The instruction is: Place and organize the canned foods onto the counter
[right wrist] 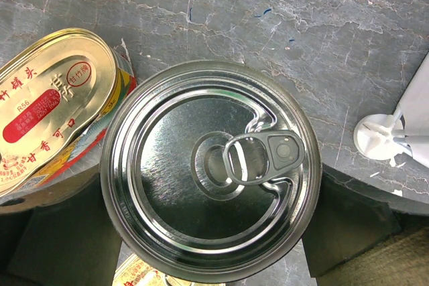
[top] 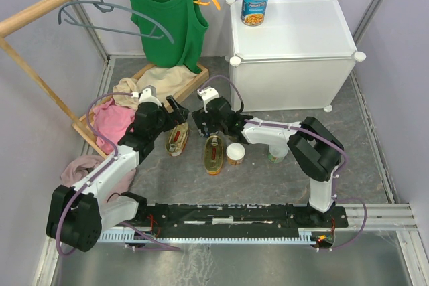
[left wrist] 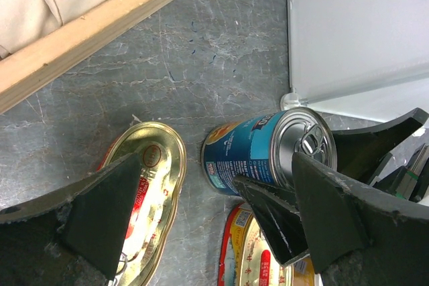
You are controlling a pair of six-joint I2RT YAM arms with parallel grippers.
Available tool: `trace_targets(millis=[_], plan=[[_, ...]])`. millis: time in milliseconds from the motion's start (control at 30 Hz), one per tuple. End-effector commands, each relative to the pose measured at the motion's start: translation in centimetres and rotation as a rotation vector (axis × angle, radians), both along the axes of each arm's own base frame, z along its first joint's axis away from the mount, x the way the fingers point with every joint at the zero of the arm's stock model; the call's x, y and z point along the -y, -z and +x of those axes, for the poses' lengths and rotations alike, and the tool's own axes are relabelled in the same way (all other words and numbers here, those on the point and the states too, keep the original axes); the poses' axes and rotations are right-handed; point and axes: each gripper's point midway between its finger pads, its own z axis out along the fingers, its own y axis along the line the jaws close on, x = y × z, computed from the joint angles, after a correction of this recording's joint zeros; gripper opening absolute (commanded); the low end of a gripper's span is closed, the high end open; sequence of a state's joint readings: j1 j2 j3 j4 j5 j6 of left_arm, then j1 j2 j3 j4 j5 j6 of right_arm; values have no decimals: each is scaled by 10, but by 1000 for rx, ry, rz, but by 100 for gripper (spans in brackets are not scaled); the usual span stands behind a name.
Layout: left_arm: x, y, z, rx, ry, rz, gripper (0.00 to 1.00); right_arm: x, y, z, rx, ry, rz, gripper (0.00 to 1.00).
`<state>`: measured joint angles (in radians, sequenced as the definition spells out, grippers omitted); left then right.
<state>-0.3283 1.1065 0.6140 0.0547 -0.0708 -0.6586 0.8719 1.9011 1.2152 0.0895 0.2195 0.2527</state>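
— Silver, pressed in concentric rings, with a pull tab: that is the lid of the tall blue can (right wrist: 211,172) as we see it from the right wrist. What has it?
— The right gripper (right wrist: 208,222). Its jaws stand wide, pressed against the can's round sides. We place it over the grey marbled floor (right wrist: 301,25), at 7 o'clock from the counter (top: 295,31) of milky white plastic.
— And the left gripper (left wrist: 218,185)?
— Spread wide with nothing in it, one finger over a flat oval tin (left wrist: 144,185) with a gold lid.
— Any writing?
— At 9 o'clock of the can, that same oval tin (right wrist: 53,98) bears red Chinese characters and "R56". A second blue can (top: 255,3) stands at the counter's 11 o'clock corner; we cannot read its label.
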Motion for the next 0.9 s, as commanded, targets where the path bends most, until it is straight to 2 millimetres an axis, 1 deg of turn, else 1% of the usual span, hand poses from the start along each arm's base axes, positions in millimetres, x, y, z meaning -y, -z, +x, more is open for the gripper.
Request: trace_targets(millis=[0, 67, 333, 867], plan=[[2, -15, 2, 46, -8, -53, 99, -10, -32, 11, 71, -2, 84, 3], [2, -15, 1, 45, -9, -55, 99, -10, -38, 12, 84, -5, 85, 1], [0, -15, -1, 46, -14, -53, 100, -13, -62, 16, 119, -17, 88, 1], [-3, -20, -2, 56, -19, -45, 100, -20, -99, 21, 164, -36, 111, 1]])
